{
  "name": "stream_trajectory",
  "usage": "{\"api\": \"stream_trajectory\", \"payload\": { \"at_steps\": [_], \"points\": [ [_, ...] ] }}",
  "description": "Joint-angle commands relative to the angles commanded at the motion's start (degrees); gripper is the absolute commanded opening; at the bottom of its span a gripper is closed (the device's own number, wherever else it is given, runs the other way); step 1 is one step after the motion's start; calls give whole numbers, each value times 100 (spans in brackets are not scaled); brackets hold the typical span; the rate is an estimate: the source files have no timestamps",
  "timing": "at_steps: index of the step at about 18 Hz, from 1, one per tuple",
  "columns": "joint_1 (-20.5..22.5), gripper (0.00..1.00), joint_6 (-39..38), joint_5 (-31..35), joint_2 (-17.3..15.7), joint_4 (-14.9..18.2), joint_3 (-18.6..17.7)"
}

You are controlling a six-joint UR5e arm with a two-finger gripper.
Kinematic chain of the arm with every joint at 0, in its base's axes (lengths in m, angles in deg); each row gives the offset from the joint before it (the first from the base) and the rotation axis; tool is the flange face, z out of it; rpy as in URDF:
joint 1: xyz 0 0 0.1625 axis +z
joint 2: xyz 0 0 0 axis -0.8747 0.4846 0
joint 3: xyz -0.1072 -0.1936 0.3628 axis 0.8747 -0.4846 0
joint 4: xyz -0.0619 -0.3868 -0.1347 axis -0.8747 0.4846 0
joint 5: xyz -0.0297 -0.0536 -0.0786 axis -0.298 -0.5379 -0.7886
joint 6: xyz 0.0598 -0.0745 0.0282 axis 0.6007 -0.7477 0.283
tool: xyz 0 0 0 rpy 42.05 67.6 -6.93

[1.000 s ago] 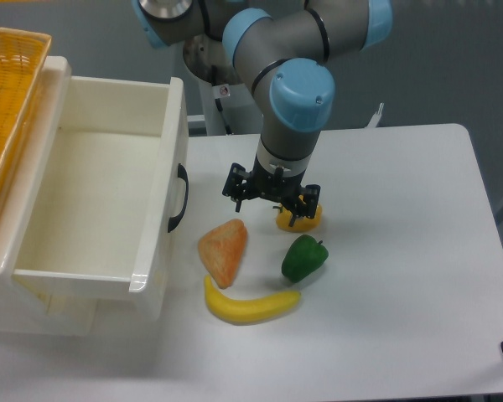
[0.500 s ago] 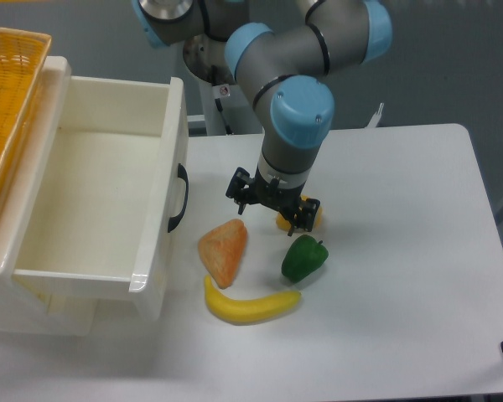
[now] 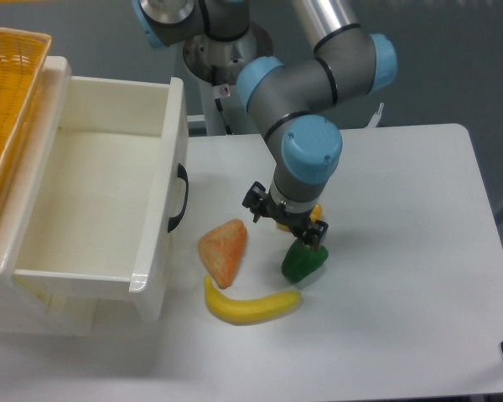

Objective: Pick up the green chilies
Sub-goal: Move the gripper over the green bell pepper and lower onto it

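approach stage, by the look of it — nothing lifted yet. green chilies point(image 3: 303, 261) resting on the white table point(image 3: 402, 251), just right of the orange wedge point(image 3: 224, 249) and above the right end of the banana point(image 3: 250, 305). gripper point(image 3: 287, 227) high over the chilies' upper edge, 2 fingers spread apart, 1 fingertip point(image 3: 315, 241) well above the stem, nothing held between them. yellow-orange pepper point(image 3: 315, 214) mostly hidden behind the wrist. white bin point(image 3: 109, 201) at left. left to do: centre over the chilies, descend, close, raise — no contact yet.

Yellow pepper point(image 3: 316, 213) mostly behind gripper point(image 3: 295, 234)
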Motion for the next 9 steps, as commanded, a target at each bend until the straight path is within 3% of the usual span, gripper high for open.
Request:
{"api": "stream_trajectory", "payload": {
  "at_steps": [9],
  "points": [
    [9, 100, 54, 63, 466, -677, 9]
  ]
}}
